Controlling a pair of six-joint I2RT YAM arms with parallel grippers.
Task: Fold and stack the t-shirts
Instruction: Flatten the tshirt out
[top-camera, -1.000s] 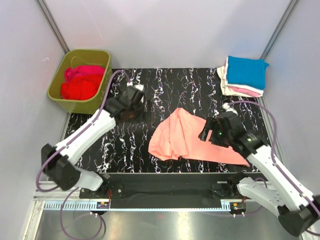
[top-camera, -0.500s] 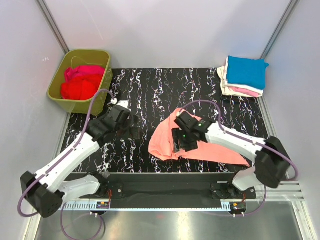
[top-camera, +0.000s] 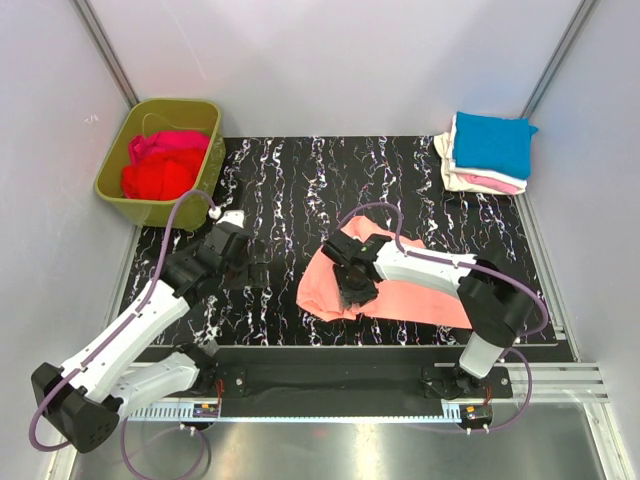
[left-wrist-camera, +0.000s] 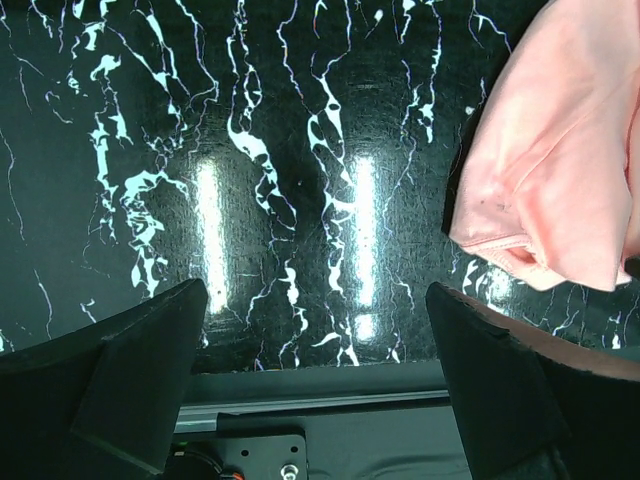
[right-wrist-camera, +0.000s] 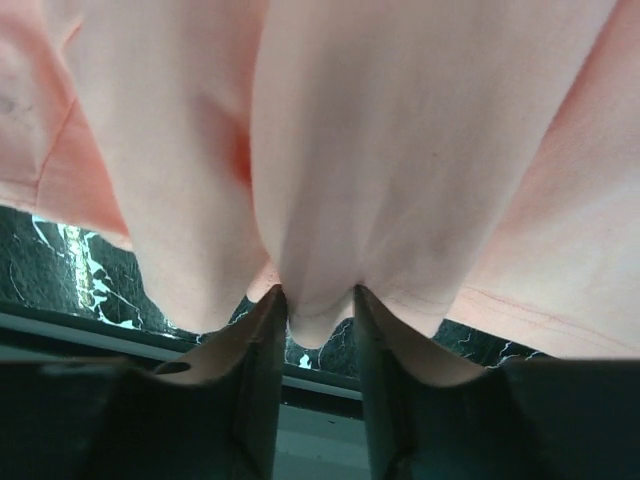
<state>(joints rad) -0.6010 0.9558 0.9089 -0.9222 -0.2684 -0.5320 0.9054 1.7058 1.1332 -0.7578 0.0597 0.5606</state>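
Note:
A salmon-pink t-shirt (top-camera: 425, 292) lies crumpled on the black marbled mat (top-camera: 300, 180), right of centre. My right gripper (top-camera: 352, 285) is over the shirt's left part, near its front edge. In the right wrist view its jaws are shut on a bunched fold of the shirt (right-wrist-camera: 400, 130), and the right gripper (right-wrist-camera: 318, 300) has fabric bulging between its fingers. My left gripper (top-camera: 255, 272) hovers over bare mat left of the shirt. In the left wrist view the left gripper (left-wrist-camera: 315, 300) stands open and empty, with the shirt's edge (left-wrist-camera: 560, 150) to its right.
An olive-green tub (top-camera: 113, 182) at the back left holds red and magenta t-shirts (top-camera: 160, 165). A folded stack with a bright blue t-shirt (top-camera: 490, 145) on top sits at the back right corner. Grey walls enclose the mat; a metal rail (top-camera: 330, 385) runs along the front.
My right arm swung left across the salmon shirt and its jaws closed on a fold. My left arm drew back toward the near left, staying open.

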